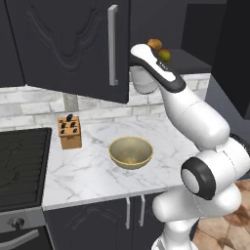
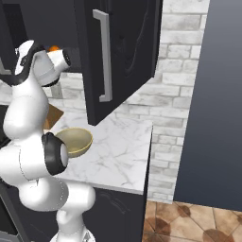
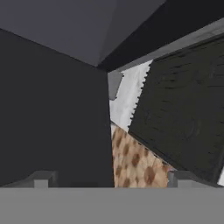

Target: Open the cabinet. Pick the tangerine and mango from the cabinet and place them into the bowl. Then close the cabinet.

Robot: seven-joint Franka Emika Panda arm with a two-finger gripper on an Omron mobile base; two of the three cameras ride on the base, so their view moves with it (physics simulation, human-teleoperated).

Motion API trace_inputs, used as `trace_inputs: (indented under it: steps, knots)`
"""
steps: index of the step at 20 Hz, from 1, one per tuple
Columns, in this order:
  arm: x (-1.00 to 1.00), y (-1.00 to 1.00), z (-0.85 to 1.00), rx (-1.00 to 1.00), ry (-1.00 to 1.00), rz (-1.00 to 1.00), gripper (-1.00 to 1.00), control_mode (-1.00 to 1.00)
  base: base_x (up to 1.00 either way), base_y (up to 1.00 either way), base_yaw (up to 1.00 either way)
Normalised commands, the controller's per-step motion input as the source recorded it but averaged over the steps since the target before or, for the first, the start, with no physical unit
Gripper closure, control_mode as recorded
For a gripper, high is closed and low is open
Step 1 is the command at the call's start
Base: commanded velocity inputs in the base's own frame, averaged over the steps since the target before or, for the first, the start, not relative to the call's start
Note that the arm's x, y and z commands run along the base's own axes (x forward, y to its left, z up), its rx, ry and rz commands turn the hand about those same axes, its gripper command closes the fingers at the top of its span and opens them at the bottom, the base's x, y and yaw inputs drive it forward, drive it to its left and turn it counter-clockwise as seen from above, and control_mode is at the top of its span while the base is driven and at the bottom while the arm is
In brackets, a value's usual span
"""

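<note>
A: Two cabinet (image 1: 68,44) doors, charcoal, carved panels: how do yours stand?

B: You have the left door swung out over the counter (image 1: 93,166), its silver bar handle (image 1: 113,45) facing the left base camera. The right door (image 2: 124,52) stands open as well, seen from the right base view with its own bar handle (image 2: 105,56).

A: Next item, left to right along your counter?

B: One stove (image 1: 22,161) at the far left. One wooden knife block (image 1: 70,132) beside it, against the brick wall. One bowl (image 1: 131,152), tan-gold, upright, out on the marble in front of the block and apart from it.

A: Fruit?

B: On the cabinet shelf you have a round orange fruit (image 1: 155,44) with the mango (image 1: 164,55) touching it on the right, both just past the arm's wrist. From the right base view one bright orange spot shows behind the wrist; I take it for the tangerine (image 2: 54,48).

A: Claw?

B: Your claw (image 3: 109,177) has its fingers spread wide apart with nothing between them. Both tips (image 3: 41,178) show low in the hand view, the left one facing dark cabinet panel.
</note>
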Motion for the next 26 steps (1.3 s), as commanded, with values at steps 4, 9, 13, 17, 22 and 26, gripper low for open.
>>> trace_inputs:
  steps: [4,9,13,17,22,26]
  knots:
    - [-1.00,1.00,0.00,-0.06,0.00,0.11,-1.00,-1.00,0.00,0.00,0.00]
    - [-0.87,1.00,0.00,-0.10,-0.06,0.00,-1.00,-1.00,0.00,0.00,0.00]
    - [0.07,0.89,-0.08,-0.08,0.00,-0.08,-1.00,-1.00,0.00,0.00,0.00]
    - [0.07,0.11,0.00,-0.01,0.03,-0.01,-1.00,-1.00,0.00,0.00,0.00]
    - [-0.10,-0.57,0.43,0.05,-0.06,0.00,-1.00,-1.00,0.00,0.00,0.00]
    - [-0.60,-0.99,0.85,0.01,-0.14,-0.03,-1.00,-1.00,0.00,0.00,0.00]
